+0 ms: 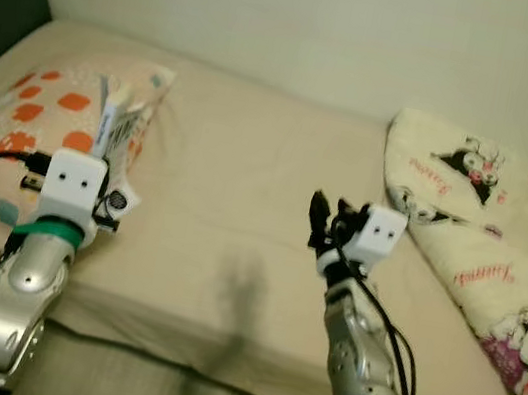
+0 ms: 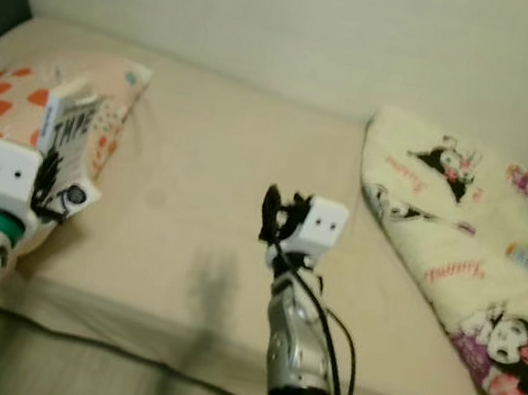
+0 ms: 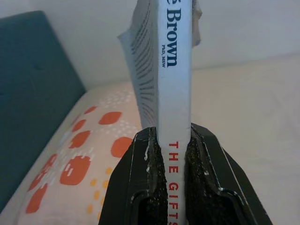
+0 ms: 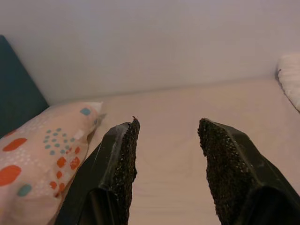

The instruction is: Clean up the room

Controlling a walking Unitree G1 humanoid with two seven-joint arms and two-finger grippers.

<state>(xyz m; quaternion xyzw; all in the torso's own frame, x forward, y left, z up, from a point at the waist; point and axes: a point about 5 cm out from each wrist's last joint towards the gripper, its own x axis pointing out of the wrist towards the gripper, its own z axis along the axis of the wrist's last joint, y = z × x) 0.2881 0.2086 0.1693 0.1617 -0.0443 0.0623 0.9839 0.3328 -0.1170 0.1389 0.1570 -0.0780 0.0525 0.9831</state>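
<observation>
Book: my left end effector (image 3: 174, 154) is clamped on the spine edge of a book (image 2: 69, 137), pads pressing both covers; the red spine lettering runs straight out between the fingers.
Long axis: the book stands out from the grip in line with the fingers, tilted up and away from me, above the orange-spotted pillow (image 1: 21, 132) at the left end of the bed (image 1: 243, 204).
Which arm: the left one has it already; the book sits inside the grip, not beside it.
Right end effector (image 4: 166, 154): fingers apart and holding nothing, hovering over the bare middle of the bed, well apart from the book.
Cartoon blanket (image 1: 483, 224): bunched at the bed's right end, nearer my right arm.
Next move, I judge: carry the book off the bed.
</observation>
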